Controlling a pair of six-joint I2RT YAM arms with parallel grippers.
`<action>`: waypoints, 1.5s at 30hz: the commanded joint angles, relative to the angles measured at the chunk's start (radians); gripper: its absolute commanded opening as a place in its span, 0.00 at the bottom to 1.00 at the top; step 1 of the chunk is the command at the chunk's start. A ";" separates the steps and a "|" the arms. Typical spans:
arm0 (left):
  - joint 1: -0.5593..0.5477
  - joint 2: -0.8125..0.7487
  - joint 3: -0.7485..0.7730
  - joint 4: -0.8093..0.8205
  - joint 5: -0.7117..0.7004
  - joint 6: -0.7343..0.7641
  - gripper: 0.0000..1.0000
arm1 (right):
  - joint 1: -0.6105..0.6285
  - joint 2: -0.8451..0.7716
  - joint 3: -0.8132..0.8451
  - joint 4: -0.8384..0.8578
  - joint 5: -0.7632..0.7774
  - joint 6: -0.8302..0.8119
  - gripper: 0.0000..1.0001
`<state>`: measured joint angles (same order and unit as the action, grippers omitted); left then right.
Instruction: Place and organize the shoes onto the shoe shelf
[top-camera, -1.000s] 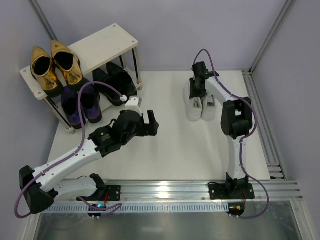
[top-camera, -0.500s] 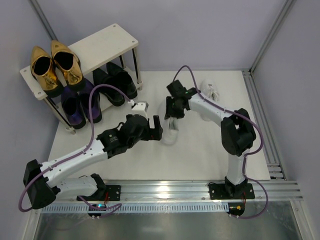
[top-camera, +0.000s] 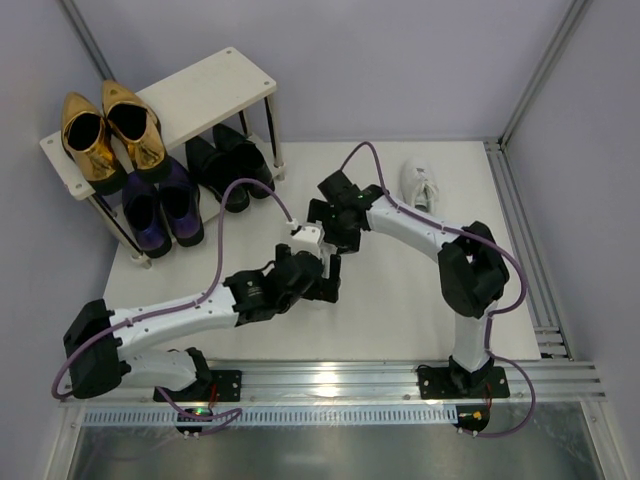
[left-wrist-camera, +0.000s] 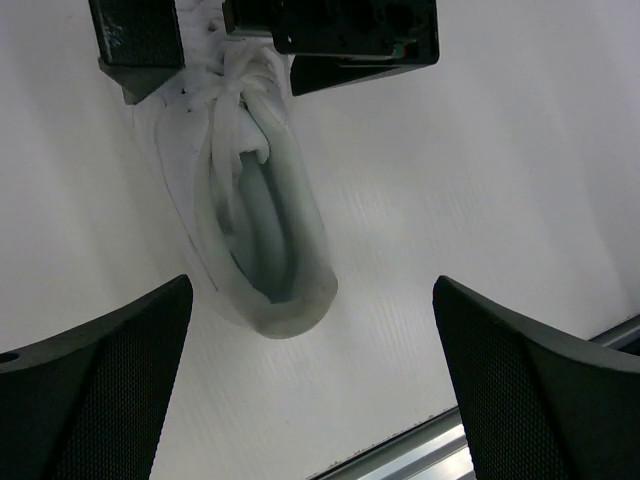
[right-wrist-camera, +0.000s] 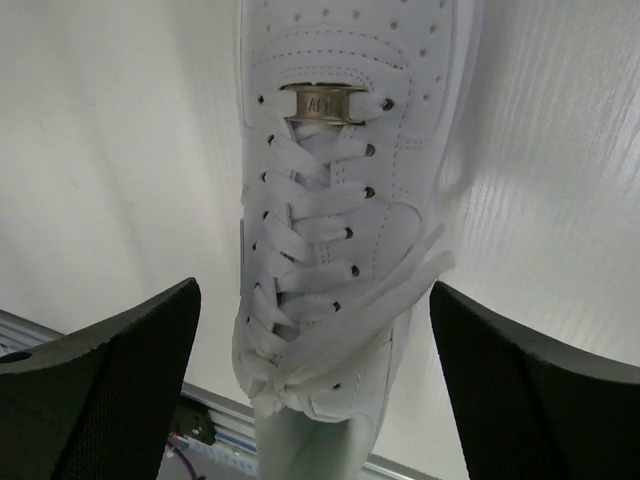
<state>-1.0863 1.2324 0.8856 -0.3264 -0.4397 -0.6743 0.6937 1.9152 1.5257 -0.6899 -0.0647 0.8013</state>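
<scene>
Top external view gives you three pairs on the shelf (top-camera: 215, 85): gold shoes (top-camera: 105, 135) above, purple shoes (top-camera: 160, 208) and black shoes (top-camera: 228, 165) below. Two remain. The far sneaker (top-camera: 418, 183) lies at the table's (top-camera: 400, 300) back right. The near sneaker (left-wrist-camera: 250, 220) sits mid-table, untouched between the right gripper's (right-wrist-camera: 315, 288) spread fingers. The left gripper (top-camera: 322, 272) hangs wide apart over its heel.

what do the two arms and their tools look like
The left arm and right arm have white links, black joints and a looping purple cable each. The left tool and right tool are black, with broad wedge-shaped fingers, finely textured inside.
</scene>
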 joint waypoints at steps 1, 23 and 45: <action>-0.038 0.027 0.009 0.023 -0.112 -0.013 1.00 | -0.014 -0.070 0.016 0.039 -0.053 0.016 0.97; -0.132 0.409 0.015 0.193 -0.502 -0.131 1.00 | -0.335 -0.604 -0.079 -0.108 0.062 -0.395 0.98; -0.121 0.418 -0.066 0.234 -0.580 -0.294 0.00 | -0.349 -0.723 -0.174 -0.163 0.143 -0.432 0.98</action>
<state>-1.2148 1.6684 0.8295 -0.1020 -0.9848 -0.8650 0.3511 1.2255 1.3571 -0.8558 0.0555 0.3901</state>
